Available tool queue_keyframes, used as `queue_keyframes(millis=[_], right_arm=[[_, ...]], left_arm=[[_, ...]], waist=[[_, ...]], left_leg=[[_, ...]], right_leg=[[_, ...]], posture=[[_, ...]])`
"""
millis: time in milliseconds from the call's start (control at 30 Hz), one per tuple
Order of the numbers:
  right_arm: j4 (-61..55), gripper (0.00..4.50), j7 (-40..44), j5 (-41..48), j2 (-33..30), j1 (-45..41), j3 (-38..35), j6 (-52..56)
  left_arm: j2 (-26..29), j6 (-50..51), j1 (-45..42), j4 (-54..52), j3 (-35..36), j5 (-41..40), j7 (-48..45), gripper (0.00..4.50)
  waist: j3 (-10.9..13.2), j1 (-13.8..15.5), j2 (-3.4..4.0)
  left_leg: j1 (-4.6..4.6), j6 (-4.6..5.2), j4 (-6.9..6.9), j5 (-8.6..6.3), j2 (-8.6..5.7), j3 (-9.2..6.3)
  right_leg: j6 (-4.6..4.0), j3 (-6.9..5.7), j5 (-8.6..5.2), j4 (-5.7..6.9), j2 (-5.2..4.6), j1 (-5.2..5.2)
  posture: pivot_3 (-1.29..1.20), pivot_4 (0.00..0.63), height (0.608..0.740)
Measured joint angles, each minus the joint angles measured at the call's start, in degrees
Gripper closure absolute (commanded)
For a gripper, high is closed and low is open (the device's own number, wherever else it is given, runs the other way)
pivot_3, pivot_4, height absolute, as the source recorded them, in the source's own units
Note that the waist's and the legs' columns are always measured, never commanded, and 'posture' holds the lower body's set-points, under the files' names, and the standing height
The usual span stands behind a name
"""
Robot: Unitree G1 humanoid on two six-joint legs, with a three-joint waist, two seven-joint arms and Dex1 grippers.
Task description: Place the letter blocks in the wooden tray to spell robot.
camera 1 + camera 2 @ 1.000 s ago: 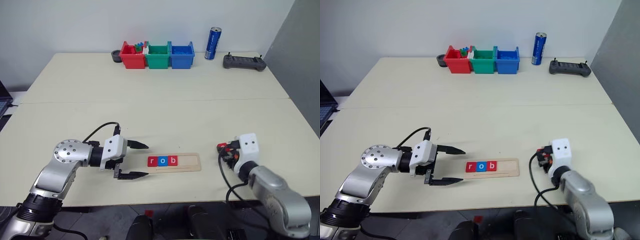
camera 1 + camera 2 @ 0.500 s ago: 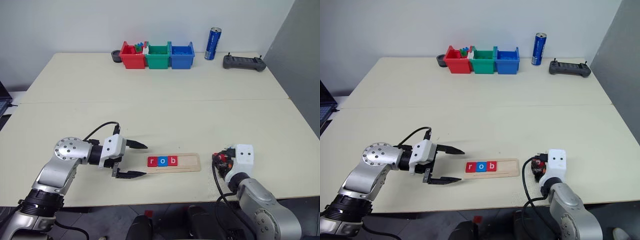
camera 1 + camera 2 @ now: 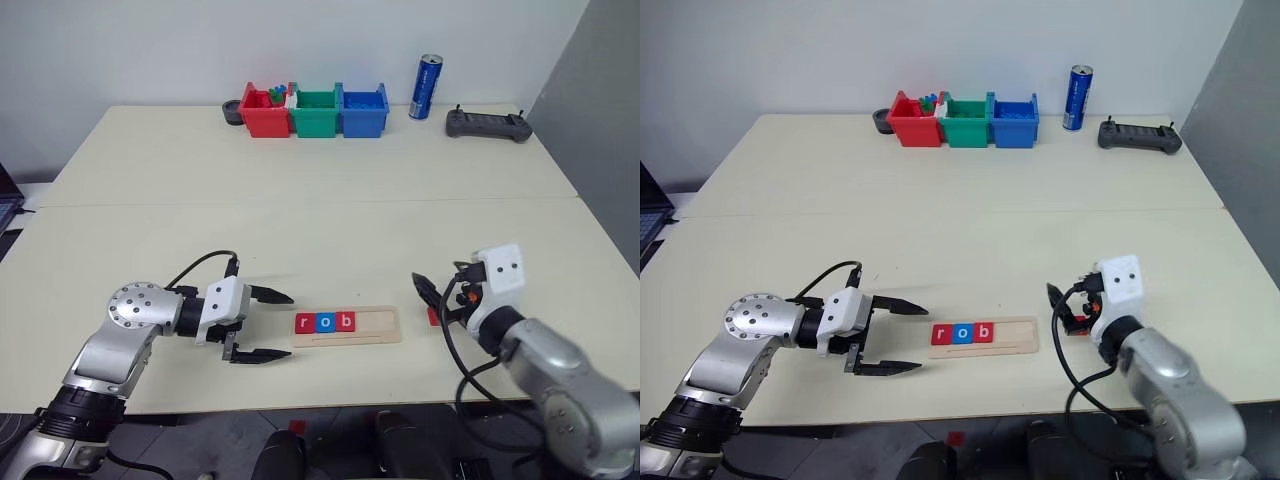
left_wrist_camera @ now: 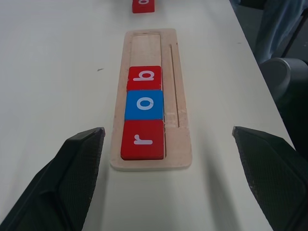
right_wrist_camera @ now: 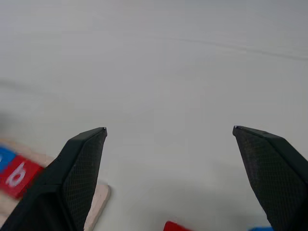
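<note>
- Pale cream matt tabletop (image 3: 330,210): broad, flat, smooth; carries everything listed here
- Long narrow pale wood tray (image 3: 375,326): rigid strip with rounded corners and a shallow lengthwise recess, lying flat near the table's front edge between the two arms; probably light enough to slide if nudged, so tiles are best lowered in, not pushed
- Left black two-fingered gripper (image 3: 268,325): fingers spread wide, empty, pointing at the tray's "r" end and just short of it
- Right black two-fingered gripper (image 3: 428,296): fingers spread, nothing between them, hanging over the table just past the tray's empty end
- Row of three flat square tiles, red "r" (image 4: 143,139), blue "o" (image 4: 144,104), red "b" (image 4: 144,78): seated edge to edge in the recess at the left-arm end, white lowercase letters up; remaining slots bare
- Loose red flat square tile (image 3: 433,317): on the table by the tray's empty end, below the right gripper; likely stiff, light, smooth-faced and slippery; too thin to take by its faces, so pinch across two opposite edges
- Small blue sliver (image 5: 263,228) beside the red tile in the right wrist view: possibly another tile, too little visible to tell
</note>
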Motion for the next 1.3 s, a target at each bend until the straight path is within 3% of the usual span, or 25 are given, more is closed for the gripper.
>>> queue_keyframes(millis=[200, 333, 600, 633, 733, 933, 1300], right_arm=[[15.20, 0.04, 23.73, -3.29, -22.03, -1.02, 8.71, -17.47], [23.19, 0.04, 31.73, -7.78, -25.72, -2.72, 14.34, -27.33], [31.53, 0.04, 38.93, -12.22, -25.47, -8.28, 20.51, -34.97], [32.06, 0.20, 39.35, -12.69, -25.23, -8.73, 21.03, -35.40], [32.94, 0.90, 40.31, -13.67, -24.97, -9.29, 21.54, -36.42], [34.17, 3.05, 41.29, -14.23, -23.53, -10.43, 21.57, -36.27], [24.35, 3.05, 41.89, -9.28, -18.94, -13.78, 22.23, -27.07]], left_arm=[[-0.16, 0.66, -0.23, -0.08, -0.04, -0.01, 0.24, 0.00], [-0.18, 0.07, -0.19, 0.07, -0.01, -0.01, -0.01, 0.00], [-0.17, -2.77, 1.38, 2.37, 0.30, 0.04, -0.21, 0.00], [-0.17, -3.20, 1.42, 2.75, 0.33, 0.05, -0.21, 0.00], [-0.16, -3.75, 1.50, 2.87, 0.34, 0.05, -0.23, 0.00], [-0.16, -3.65, 1.58, 2.67, 0.34, 0.04, -0.04, 0.00], [-0.01, -1.96, 1.85, -0.09, 0.34, 0.04, 1.20, 0.00]], waist=[[0.03, 0.15, -0.04], [0.04, 0.11, -0.06], [0.05, 0.07, -0.07], [0.05, 0.07, -0.07], [0.05, 0.14, -0.07], [0.05, 0.15, -0.07], [0.05, 0.13, -0.07]], left_leg=[[0.01, 0.07, 0.01, -0.04, 0.01, 0.03], [0.01, 0.07, 0.02, -0.04, 0.01, 0.03], [0.01, 0.07, 0.03, -0.04, 0.01, 0.01], [0.01, 0.07, 0.03, -0.04, 0.01, 0.01], [0.01, 0.07, 0.04, -0.04, 0.01, 0.01], [0.02, 0.06, 0.05, -0.04, 0.01, 0.01], [0.01, 0.06, 0.05, -0.04, 0.01, -0.03]], right_leg=[[0.01, -0.01, -0.01, -0.01, 0.01, 0.00], [-0.01, 0.01, 0.00, 0.01, 0.01, 0.00], [-0.24, -0.01, 0.14, 0.02, 0.00, 0.00], [-0.24, -0.01, 0.14, 0.02, 0.00, 0.00], [-0.25, -0.01, 0.14, 0.02, 0.00, 0.00], [-0.27, -0.01, 0.16, 0.05, 0.00, 0.00], [-0.28, -0.04, 0.16, 0.06, 0.01, 0.00]], posture=[[0.00, 0.150, 0.740], [0.00, 0.150, 0.740], [0.00, 0.150, 0.740], [0.00, 0.150, 0.740], [0.00, 0.150, 0.740], [0.00, 0.150, 0.740], [0.00, 0.150, 0.740]])
